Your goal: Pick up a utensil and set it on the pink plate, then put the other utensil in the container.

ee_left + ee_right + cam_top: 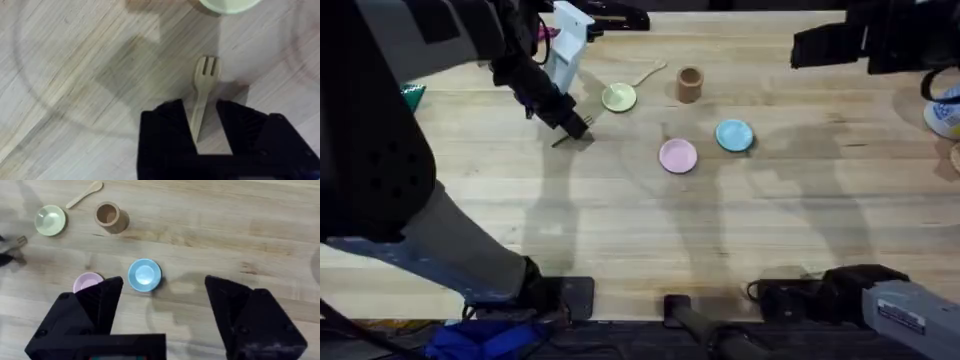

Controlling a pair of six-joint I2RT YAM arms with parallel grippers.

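I see the small pale wooden fork [204, 90] lying flat on the light wooden table [620, 220], its thin handle running back between the two black fingers of the left gripper [577, 124]. In the left wrist view the tines point away from the gripper, toward the rim of the small pale-yellow plate [619, 97], which sits just beyond them. A finger stands on each side of the handle with a narrow gap of table visible on either side — the jaws are parted and not yet closed on the wood. I cannot tell whether the fingertips touch the table.

The small pastel-pink plate [678, 156] lies well apart from the fork, toward the middle of the table, with the small light-blue plate [734, 135] just beside it on the right. The tan-brown wooden cylindrical cup [689, 84] stands upright farther back, near the yellow plate. The small pale wooden spoon [651, 73] lies on the table between the yellow plate and the cup, at a slant, its bowl nearest the cup.

The right gripper [162, 307] hangs above the table with its fingers spread wide and nothing between them — in its wrist view the blue plate shows between the fingers, and the pink plate is partly hidden behind one finger.
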